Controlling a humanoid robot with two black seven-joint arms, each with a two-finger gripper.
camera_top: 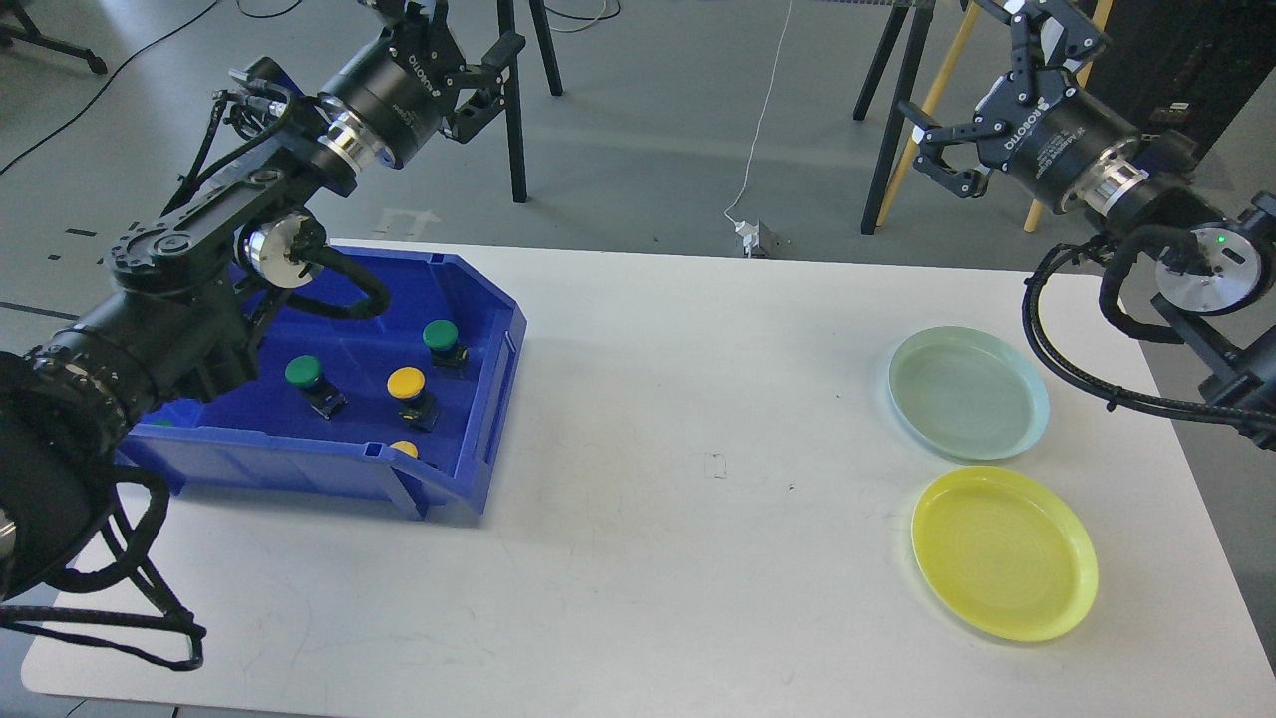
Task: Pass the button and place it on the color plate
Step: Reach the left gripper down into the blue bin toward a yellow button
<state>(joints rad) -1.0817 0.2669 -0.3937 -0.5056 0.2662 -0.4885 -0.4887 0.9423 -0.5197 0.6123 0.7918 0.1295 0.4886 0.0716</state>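
Observation:
A blue bin (289, 471) sits at the table's left and holds several push buttons. Two have green caps (303, 372) (440, 335), one has a yellow cap (406, 381), and another yellow one (404, 448) peeks over the bin's front wall. At the right lie a pale green plate (967, 393) and, nearer me, a yellow plate (1003, 552), both bare. My left gripper (477, 55) hangs open and empty high above the bin's far side. My right gripper (972, 85) is open and empty, raised beyond the table's far right edge, above the green plate.
The white table (698, 399) stretches between bin and plates. Behind its far edge stand black stand legs (513, 120), a wooden leg (922, 120) and a cable with a plug (750, 234) on the grey floor. Black cable loops hang from my right arm (1072, 369).

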